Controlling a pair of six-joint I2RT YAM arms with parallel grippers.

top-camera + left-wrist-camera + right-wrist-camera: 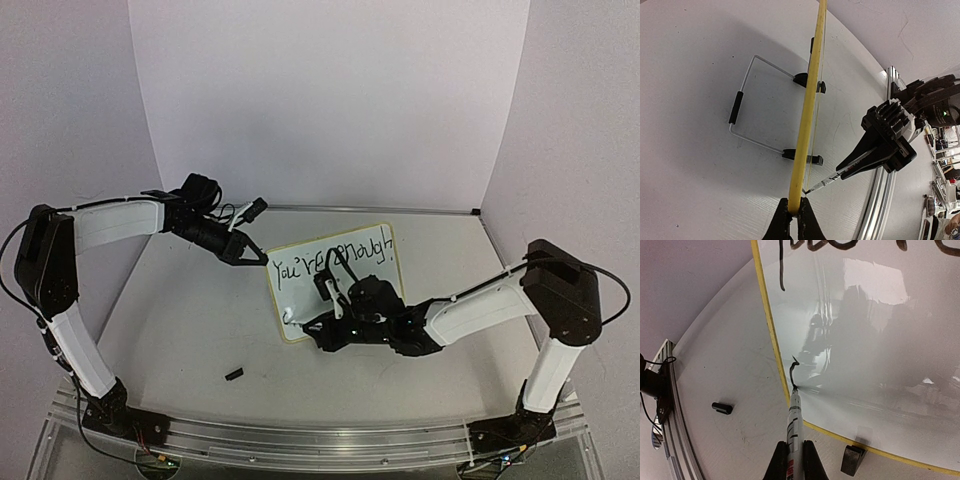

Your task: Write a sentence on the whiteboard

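left wrist: whiteboard (pixel 810 100) edge between fingers (pixel 780 224)

- Table (pixel 180 320): flat white top, matte and lightly scuffed, filling the lower half of the top view.
- Back wall (pixel 330 100): plain pale panel, upright, meeting the table's far edge along a thin metal strip (pixel 400 209).
- Left side panel (pixel 60 110) and right side panel (pixel 585 120): same pale finish, angled inward toward the back wall.
- Rail (pixel 300 440): slotted aluminium, running along the table's near edge.
- Light: soft and even; shadows faint.
- Room beyond the rail, left wrist view: cluttered shelves (pixel 942 165), too blurred to detail.
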